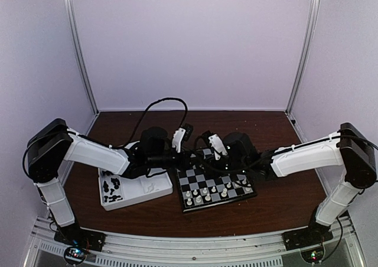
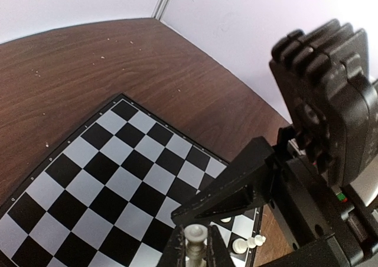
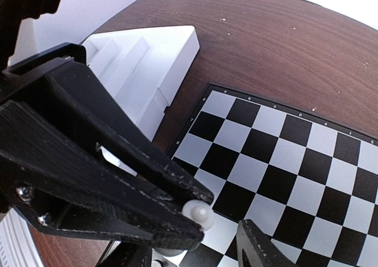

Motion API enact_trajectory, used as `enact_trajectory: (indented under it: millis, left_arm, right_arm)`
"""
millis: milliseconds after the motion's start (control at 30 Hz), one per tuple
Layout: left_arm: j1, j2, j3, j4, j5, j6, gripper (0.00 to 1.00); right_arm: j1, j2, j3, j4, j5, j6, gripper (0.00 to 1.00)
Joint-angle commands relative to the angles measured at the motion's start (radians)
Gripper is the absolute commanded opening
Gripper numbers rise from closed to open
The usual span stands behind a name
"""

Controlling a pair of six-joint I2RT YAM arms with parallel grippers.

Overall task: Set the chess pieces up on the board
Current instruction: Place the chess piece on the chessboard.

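The board (image 1: 198,175) lies at the table's centre, and both grippers meet just above its far left part. My left gripper (image 2: 196,246) is shut on a cream-white chess piece (image 2: 195,234), holding it upright by the stem. From the right wrist view, that piece (image 3: 199,212) pokes out at the tip of the left fingers (image 3: 118,178). My right gripper (image 3: 189,243) stands open, a finger on either side of the held piece; one of those fingers (image 2: 236,190) crosses just behind it. Several white pieces (image 1: 215,191) stand on the board's near rows.
A white compartment tray (image 1: 147,190) sits left of the board, its left end holding several black pieces (image 1: 111,189). The tray's corner (image 3: 147,66) lies close to the board's edge (image 3: 195,116). Cables arch over the arms behind the grippers. White walls close in the table.
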Motion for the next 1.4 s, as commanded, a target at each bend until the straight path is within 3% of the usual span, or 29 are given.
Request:
enact_trajectory:
  millis: [0,300,900,1167,1367]
  left_arm:
    - [-0.004,-0.023,0.007,0.059,0.022,-0.025,0.06]
    - [-0.004,-0.021,0.01,0.045,0.022,-0.021,0.06]
    - [-0.004,-0.014,0.02,0.03,0.029,-0.016,0.07]
    - [-0.002,0.004,0.027,-0.032,-0.042,0.079,0.07]
    - [-0.004,0.038,0.024,-0.068,-0.077,0.192,0.07]
  right_arm:
    - [0.006,0.005,0.003,0.038,0.038,0.013,0.48]
    - [0.006,-0.009,-0.012,0.015,0.058,0.005,0.41]
    - [0.006,-0.02,-0.039,0.006,0.084,0.004,0.41]
    - [0.006,-0.067,-0.063,0.026,0.053,-0.004,0.6]
    - [0.005,-0.159,-0.114,0.0,0.076,-0.028,0.63]
